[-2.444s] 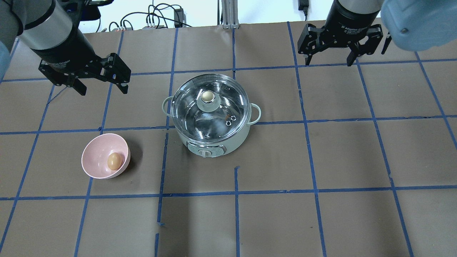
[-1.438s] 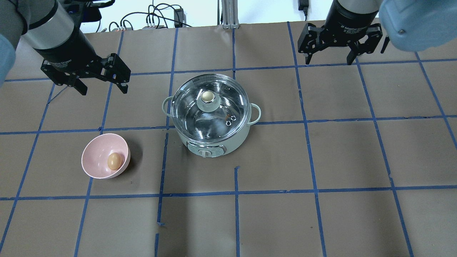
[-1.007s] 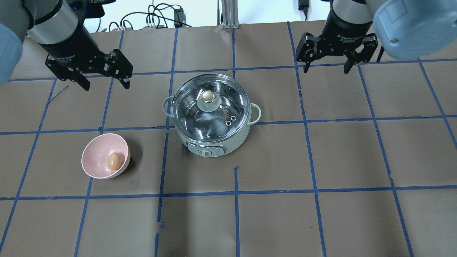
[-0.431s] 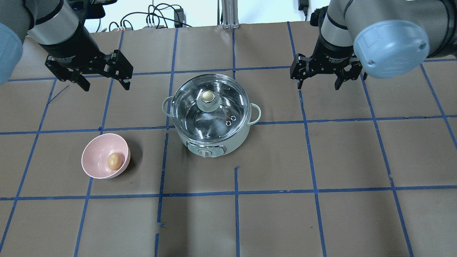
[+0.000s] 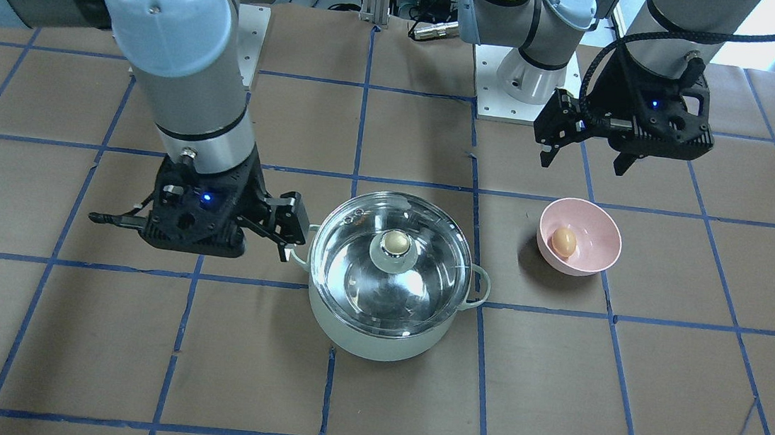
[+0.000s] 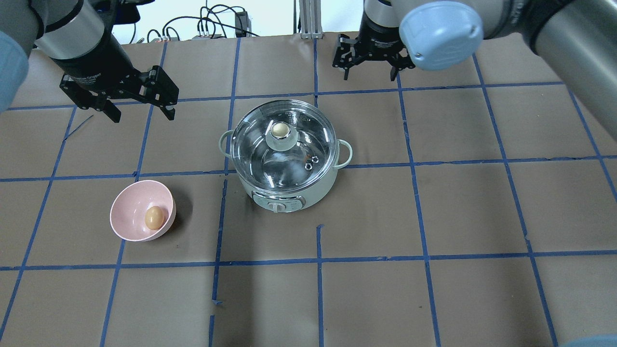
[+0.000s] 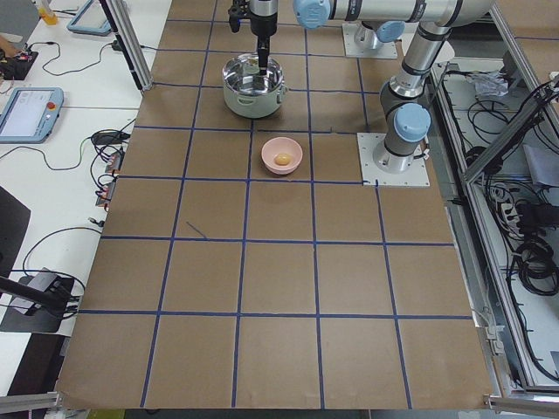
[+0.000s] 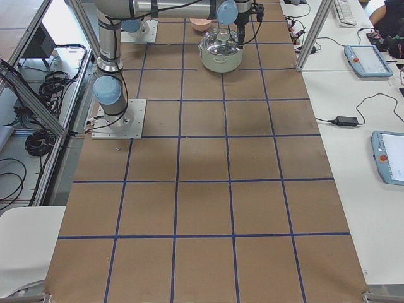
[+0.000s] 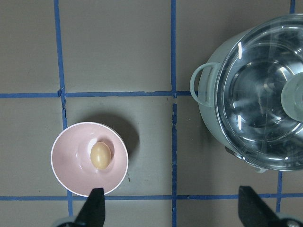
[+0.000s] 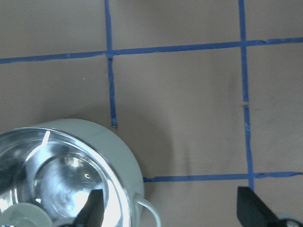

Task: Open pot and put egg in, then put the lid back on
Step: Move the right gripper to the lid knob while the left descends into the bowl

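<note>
The mint-green pot (image 6: pixel 284 195) stands mid-table with the glass lid (image 6: pixel 255 154) on it and the beige-topped knob (image 6: pixel 279 129) in the lid's middle. The egg (image 6: pixel 154 217) lies in a pink bowl (image 6: pixel 126 209) to the pot's left. My left gripper (image 6: pixel 142 115) is open and empty, above the table beyond the bowl. Its wrist view shows the egg (image 9: pixel 100 155) and lid (image 9: pixel 265 104). My right gripper (image 6: pixel 369 76) is open and empty, raised beyond and right of the pot. Its wrist view shows the pot (image 10: pixel 120 151) at lower left.
The table is brown paper with a grid of blue tape (image 6: pixel 318 260). Cables and a metal post (image 6: pixel 308 19) lie past the far edge. The robot bases (image 5: pixel 525 81) stand at the near side. In the front view the right arm (image 5: pixel 187 84) rises beside the pot (image 5: pixel 376 337).
My right arm has swung left across the far side of the table, so its open gripper is now close to the pot. My left gripper has shifted only slightly. Pot, lid and egg are unmoved.
</note>
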Controlling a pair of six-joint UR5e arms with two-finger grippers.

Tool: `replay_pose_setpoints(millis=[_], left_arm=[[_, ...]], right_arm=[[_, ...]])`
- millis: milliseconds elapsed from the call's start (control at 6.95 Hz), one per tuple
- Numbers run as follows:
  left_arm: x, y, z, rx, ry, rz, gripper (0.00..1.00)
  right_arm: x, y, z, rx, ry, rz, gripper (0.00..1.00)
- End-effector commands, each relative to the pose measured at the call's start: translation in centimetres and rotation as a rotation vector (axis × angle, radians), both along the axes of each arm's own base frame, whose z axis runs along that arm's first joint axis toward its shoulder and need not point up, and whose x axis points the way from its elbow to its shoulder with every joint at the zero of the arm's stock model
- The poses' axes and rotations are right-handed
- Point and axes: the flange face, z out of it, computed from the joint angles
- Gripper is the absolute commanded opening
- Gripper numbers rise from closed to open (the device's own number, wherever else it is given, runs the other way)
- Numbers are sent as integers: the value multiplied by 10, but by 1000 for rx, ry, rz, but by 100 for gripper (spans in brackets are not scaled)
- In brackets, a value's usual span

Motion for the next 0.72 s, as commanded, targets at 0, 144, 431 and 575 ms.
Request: replay_pose_setpoints(millis=[0,144,431,575], left_arm=[[22,-1,-9,20,-1,18,100],[80,-5,-17,41,5,29,100],[141,7,-54,109,28,79,100],[166,14,-69,137,45,132,100]], right_arm=[[109,10,-36,22,-16,-31,99],[133,16,-52,26,-35,-61,100],[157,21,-75,3,-33,-43,99],[156,29,-86,21,-4,-36,98]])
